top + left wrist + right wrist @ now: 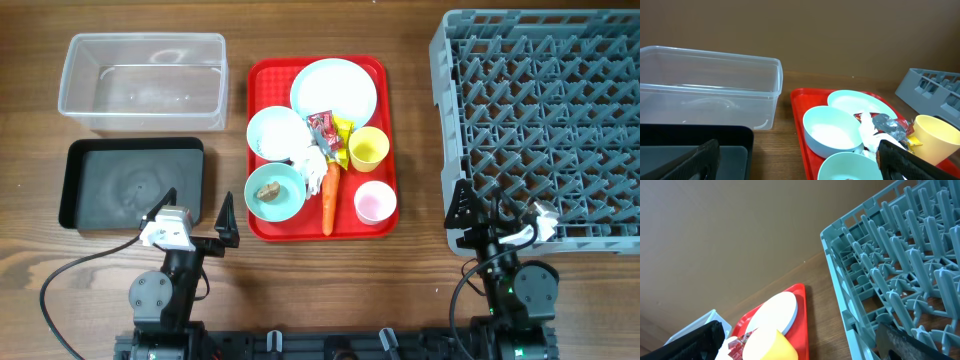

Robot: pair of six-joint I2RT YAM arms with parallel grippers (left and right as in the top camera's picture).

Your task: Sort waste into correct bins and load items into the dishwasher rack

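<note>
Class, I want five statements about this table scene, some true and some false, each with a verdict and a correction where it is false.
1. The carrot, yellow cup and pink cup sit on the red tray. True.
2. The clear tub stands beyond the black tray, both left of the red tray. True.
3. The yellow cup is already loaded. False: it is on the red tray; the dishwasher rack shows no dishes.
4. The black tray holds food. False: the brown food lump lies in a bowl on the red tray.
5. An arm grips the carrot. False: the left gripper and right gripper are open, holding nothing.
</note>
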